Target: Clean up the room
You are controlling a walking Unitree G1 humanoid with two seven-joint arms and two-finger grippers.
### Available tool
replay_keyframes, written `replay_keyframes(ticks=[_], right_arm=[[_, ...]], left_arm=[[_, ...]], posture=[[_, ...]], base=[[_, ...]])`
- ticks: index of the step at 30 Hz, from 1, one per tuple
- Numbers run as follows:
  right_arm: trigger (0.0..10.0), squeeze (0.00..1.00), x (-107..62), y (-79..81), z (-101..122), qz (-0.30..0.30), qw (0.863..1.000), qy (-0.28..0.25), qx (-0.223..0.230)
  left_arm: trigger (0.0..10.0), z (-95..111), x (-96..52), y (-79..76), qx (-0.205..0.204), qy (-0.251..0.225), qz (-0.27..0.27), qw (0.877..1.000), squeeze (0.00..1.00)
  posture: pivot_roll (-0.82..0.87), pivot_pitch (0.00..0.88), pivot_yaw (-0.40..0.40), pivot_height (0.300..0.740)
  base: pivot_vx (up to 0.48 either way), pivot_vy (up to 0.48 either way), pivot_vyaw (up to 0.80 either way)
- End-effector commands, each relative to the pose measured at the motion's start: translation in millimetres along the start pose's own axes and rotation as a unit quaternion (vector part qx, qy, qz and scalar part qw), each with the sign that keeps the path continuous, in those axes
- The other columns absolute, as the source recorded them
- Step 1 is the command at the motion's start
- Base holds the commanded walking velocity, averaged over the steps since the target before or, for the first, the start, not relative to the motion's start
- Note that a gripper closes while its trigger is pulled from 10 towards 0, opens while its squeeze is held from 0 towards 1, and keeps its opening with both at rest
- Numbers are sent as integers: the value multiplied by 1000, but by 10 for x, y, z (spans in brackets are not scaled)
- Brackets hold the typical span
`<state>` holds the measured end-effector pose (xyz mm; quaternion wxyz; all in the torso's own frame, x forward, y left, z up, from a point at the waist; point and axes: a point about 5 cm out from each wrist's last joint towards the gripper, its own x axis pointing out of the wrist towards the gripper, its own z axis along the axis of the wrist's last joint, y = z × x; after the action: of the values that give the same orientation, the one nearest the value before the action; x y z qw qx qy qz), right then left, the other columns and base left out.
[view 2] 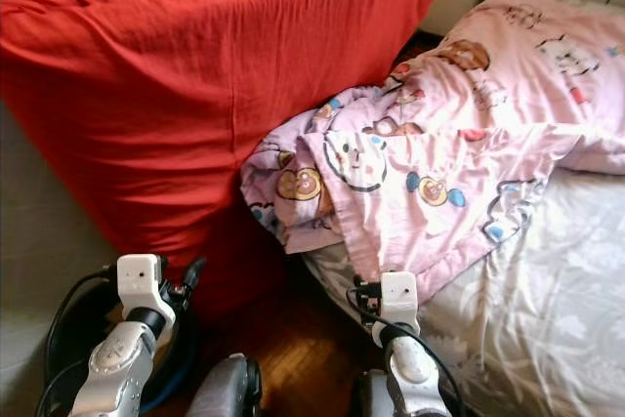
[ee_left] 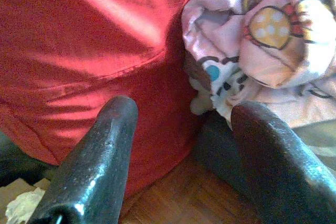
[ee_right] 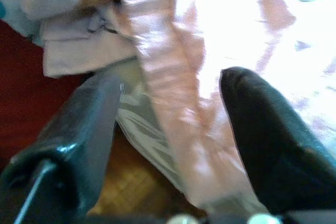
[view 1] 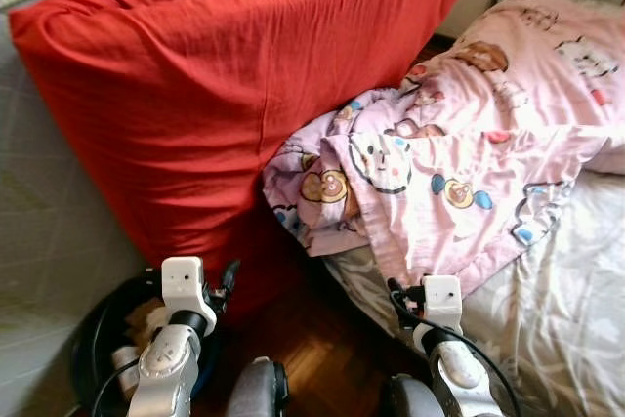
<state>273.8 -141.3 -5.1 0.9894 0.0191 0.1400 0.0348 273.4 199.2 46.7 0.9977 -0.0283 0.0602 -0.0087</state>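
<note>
Pink quilt (view 1: 459, 144) is spilling off the bed (view 1: 566, 319) against a red cushion (view 1: 234, 85); left pincer (ee_left: 178, 145) and right pincer (ee_right: 168, 129) are hovering spread, gripping nothing

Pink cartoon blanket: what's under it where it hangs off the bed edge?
Under the pink cartoon blanket a grey patterned sheet covers the bed, and its hanging corner ends above wooden floor, beside the red cushion. Anything wrapped in the bunched folds is hidden.
</note>
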Motion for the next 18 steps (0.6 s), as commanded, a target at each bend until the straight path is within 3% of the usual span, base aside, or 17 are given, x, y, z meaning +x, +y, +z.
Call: replay_keyframes(ticks=[1,3,12,18], right_arm=[[10000,0,-33,-4,-73,-14,1000,16,7],[10000,0,-38,-58,-96,-37,999,28,5],[10000,0,-70,-320,-173,-132,986,68,70],[10000,0,-45,-412,-174,-156,977,92,115]], left_arm=[[10000,6,-9,45,4,-3,6,1000,0],[10000,6,-9,45,4,-2,6,1000,0],[10000,-2,-25,53,3,-1,12,1000,0],[10000,12,-70,59,9,-8,12,1000,0]], posture=[[28,148,72,621],[28,153,71,621],[33,175,68,621],[55,213,71,621]], base=[[0,0,0],[0,0,0],[0,0,0],[0,0,0]])
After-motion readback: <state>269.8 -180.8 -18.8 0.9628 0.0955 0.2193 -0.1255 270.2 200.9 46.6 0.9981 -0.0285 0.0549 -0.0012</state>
